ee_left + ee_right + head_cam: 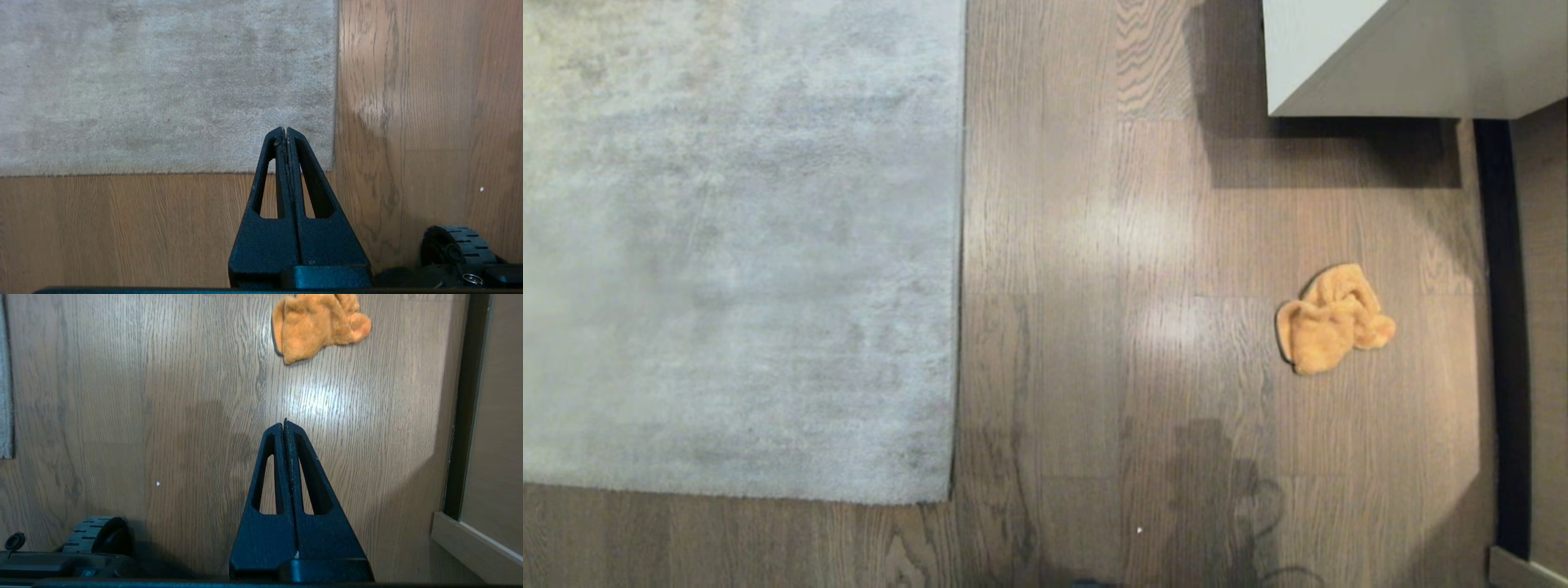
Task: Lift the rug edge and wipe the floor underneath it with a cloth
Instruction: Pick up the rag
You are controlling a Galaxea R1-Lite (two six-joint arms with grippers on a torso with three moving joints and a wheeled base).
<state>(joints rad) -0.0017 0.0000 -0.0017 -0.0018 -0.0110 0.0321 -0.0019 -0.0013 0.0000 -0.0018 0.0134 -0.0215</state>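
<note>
The left claw (285, 130) is seen with its two black fingers pressed together and nothing between them; it is held above the corner of the large pale grey short-pile rug, near the rug edge (336, 81). The right claw (284, 423) is also pressed together and empty, above the brown wood-grain plank floor (163, 396). The small orange-yellow fuzzy cloth (1334, 320) is lying crumpled on the floor, well apart from the rug edge (960, 245), which lies flat. A pale grey cabinet (1405, 57) is seen beyond the cloth.
</note>
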